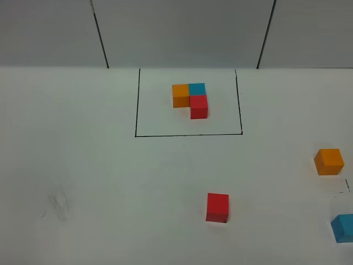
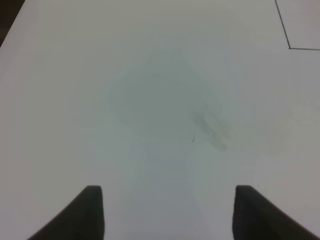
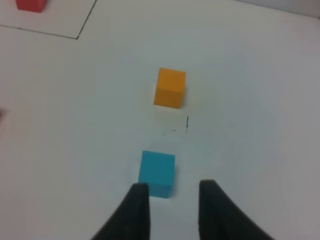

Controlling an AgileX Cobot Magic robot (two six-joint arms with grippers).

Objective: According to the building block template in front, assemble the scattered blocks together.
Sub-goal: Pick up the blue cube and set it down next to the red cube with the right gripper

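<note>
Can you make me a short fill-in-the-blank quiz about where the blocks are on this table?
1. Inside the black outline, the red block is joined to the ____ one.
2. The loose block nearest the middle of the table is ____.
3. The loose blue block lies just ahead of the ____ gripper.
4. The left gripper has ____ between its fingers.

Missing words: blue; red; right; nothing

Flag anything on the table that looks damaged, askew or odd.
Only a faint grey smudge on the table's left side stands out, like a scuff. The loose red cube, orange cube and blue cube sit flat and intact.
</note>
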